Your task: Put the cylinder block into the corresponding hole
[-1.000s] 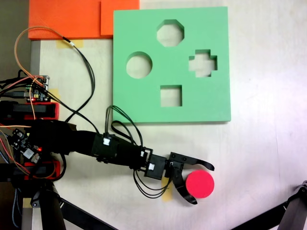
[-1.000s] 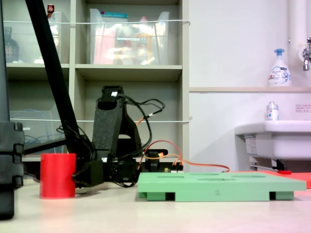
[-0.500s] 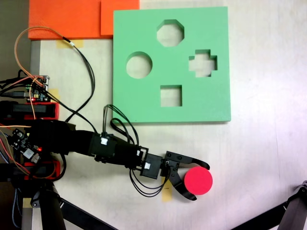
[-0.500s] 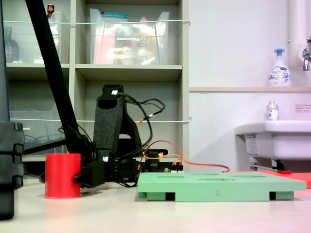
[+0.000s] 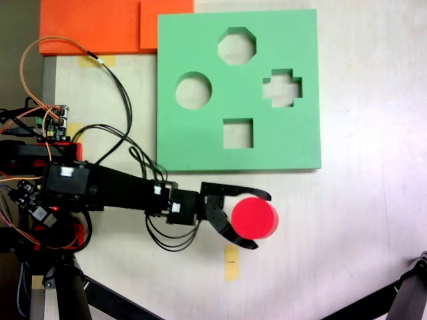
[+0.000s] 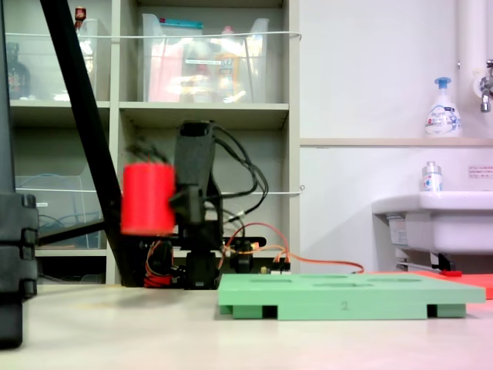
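Top-down fixed view: gripper (image 5: 257, 221) is clamped on the cylinder block (image 5: 254, 217), one black jaw curving over its upper edge, the other under its lower-left edge. Block = bright red, round flat top facing the cam. It sits just below the bottom edge of the green foam board (image 5: 200, 140), not over it, roughly under the square cut-out (image 5: 238, 133).

Side-on fixed view: cylinder block (image 6: 148, 199) is well up off the table (image 6: 154, 331), upright, slightly blurred, w/ a faint shadow on the tabletop below. Gripper (image 6: 158, 185) holds it from the right side of that view; fingertips hard to make out there. Green foam board (image 6: 347, 294) lies flat on the table, to the right of the block.

Corresponding hole (image 5: 193, 91) = circular cut-out, left side of the board in the top-down view, empty, well apart from the block. Octagonal cut-out (image 5: 237, 46) above and right of it, cross-shaped cut-out (image 5: 282, 89) on the right.

Arm (image 5: 120, 193) stretches from the base at left toward the block, black cables looping beside it. Orange foam sheet (image 5: 93, 23) lies at the top-left, touching the board's left upper corner area. Small yellow tape strip (image 5: 231, 263) on the table (image 5: 373, 133) just below the gripper
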